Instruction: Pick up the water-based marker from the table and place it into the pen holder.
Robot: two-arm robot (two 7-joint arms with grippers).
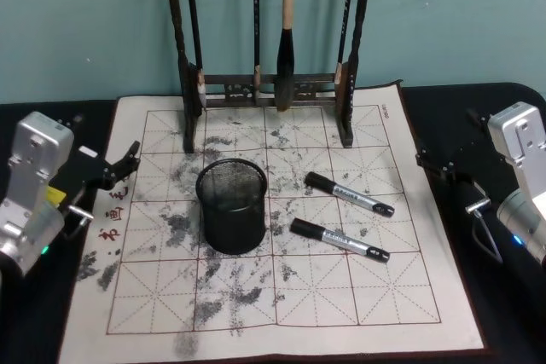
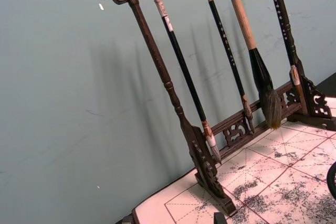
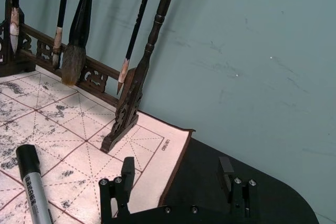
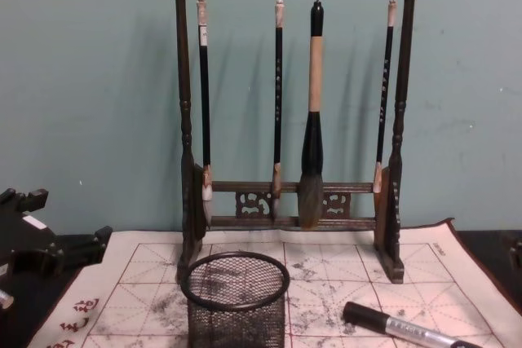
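Nothing done yet tbh. Water-based marker [image 1: 339, 239] lies flat on the counter [image 1: 358, 296], just right of the pen holder [image 1: 231, 204], w/ a second marker [image 1: 350, 194] close by. Holder looks empty. Left gripper [image 1: 124, 166] & right gripper [image 3: 176, 165] sit out at the sides, fingers spread, gripping nothing. Whole pick + drop still to do imo.

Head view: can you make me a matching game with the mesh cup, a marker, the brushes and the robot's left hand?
Things:
1 pen holder
2 nearer marker
3 brushes
4 left gripper

Places:
a hanging from the wooden rack
b open, beside the left edge of the mat
c upright, mid-mat
d lying flat, right of the holder

Pairs: 1-c, 2-d, 3-a, 4-b
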